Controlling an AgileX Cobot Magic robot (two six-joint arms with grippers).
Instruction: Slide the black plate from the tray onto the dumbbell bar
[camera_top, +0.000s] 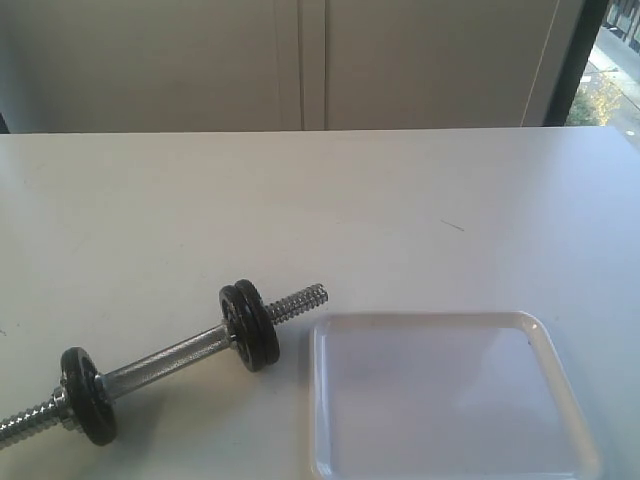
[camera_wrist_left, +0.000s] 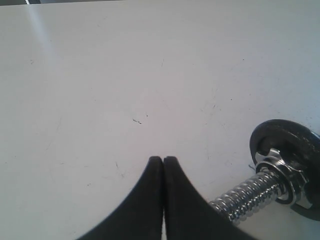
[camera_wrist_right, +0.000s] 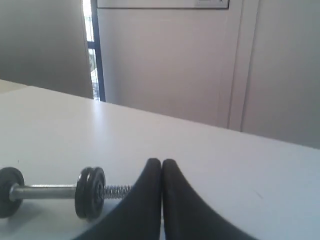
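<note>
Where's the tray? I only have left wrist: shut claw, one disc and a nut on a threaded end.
Observer: Exterior view shows the tray beside the bar's other threaded end, with nothing lying in it.
Operator: So is the plate on the bar?
Observer: Two black discs sit stacked together on the dumbbell bar at the tray end. No loose plate shows anywhere.
Operator: Right claw?
Observer: The right claw is shut on nothing, high over the table, looking at the double-disc end.
</note>
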